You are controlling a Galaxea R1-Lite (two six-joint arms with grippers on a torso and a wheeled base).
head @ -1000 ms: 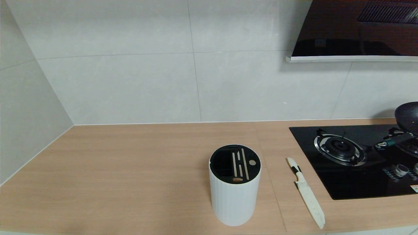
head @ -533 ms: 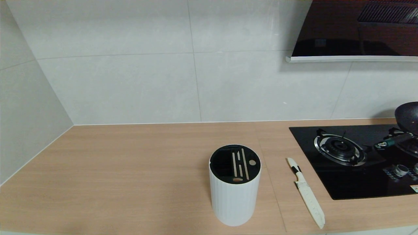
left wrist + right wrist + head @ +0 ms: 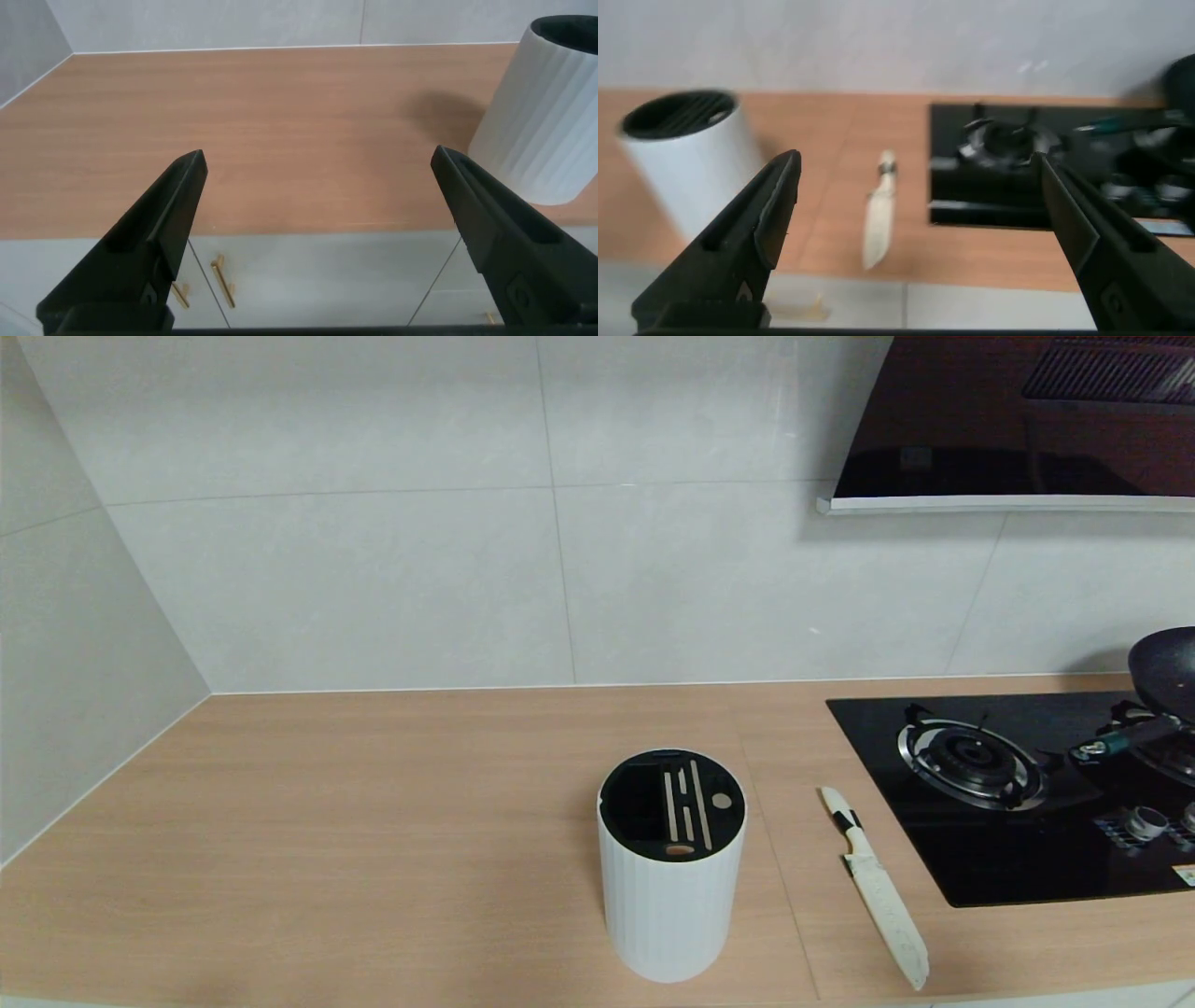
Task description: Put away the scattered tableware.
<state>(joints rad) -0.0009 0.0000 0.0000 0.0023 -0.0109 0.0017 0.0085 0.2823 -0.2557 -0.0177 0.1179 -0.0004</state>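
- Bright, even, diffuse light is falling across the wall tiles (image 3: 373, 588) and the countertop (image 3: 373, 803).
- The range hood (image 3: 1018, 420) is casting a soft grey shadow on the wall beneath it.
- The white holder (image 3: 670, 896) is throwing a faint, blurred-edged shadow onto the countertop beside it.
- The range hood's glossy front is mirroring the room.
- The black hob (image 3: 980, 859) is giving off a dull sheen.

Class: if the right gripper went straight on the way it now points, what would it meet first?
Probably the tiled wall behind the wooden counter, straight ahead of the right gripper; depth is unclear.
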